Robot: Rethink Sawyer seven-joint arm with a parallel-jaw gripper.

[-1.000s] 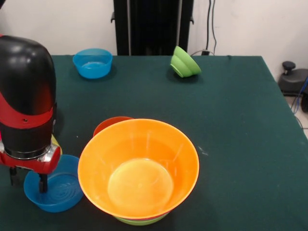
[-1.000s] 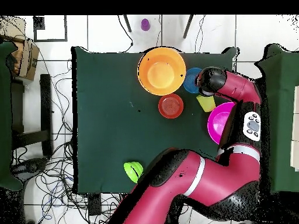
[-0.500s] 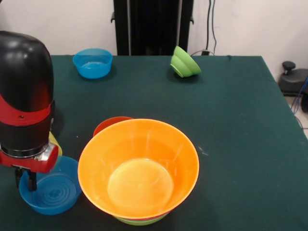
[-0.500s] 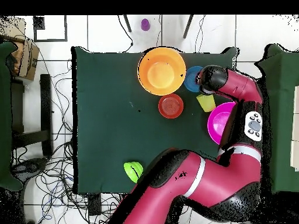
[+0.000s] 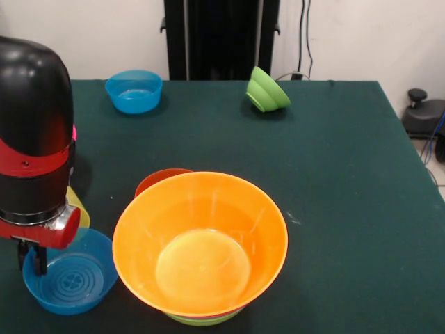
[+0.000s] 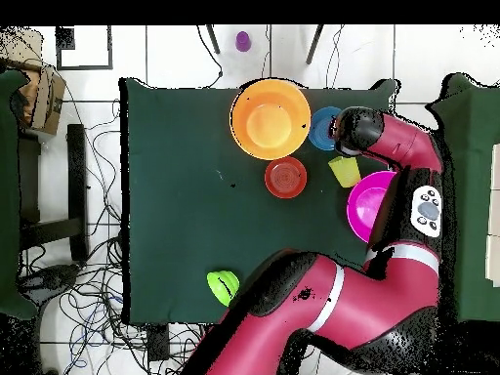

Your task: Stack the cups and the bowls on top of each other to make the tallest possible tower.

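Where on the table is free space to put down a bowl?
Free: the wide cloth between the orange bowl, the tipped green bowl and the table's edge. Crowded: around the gripper, with the blue bowl and yellow cup.

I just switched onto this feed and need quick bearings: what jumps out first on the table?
The wide orange bowl dominates the front view's near edge, sitting on a pile whose lime-green bottom bowl peeks out beneath. Beside it at the left, the arm hangs with its gripper at the rim of a small blue bowl. Overhead, a big pink bowl glows beside the arm.
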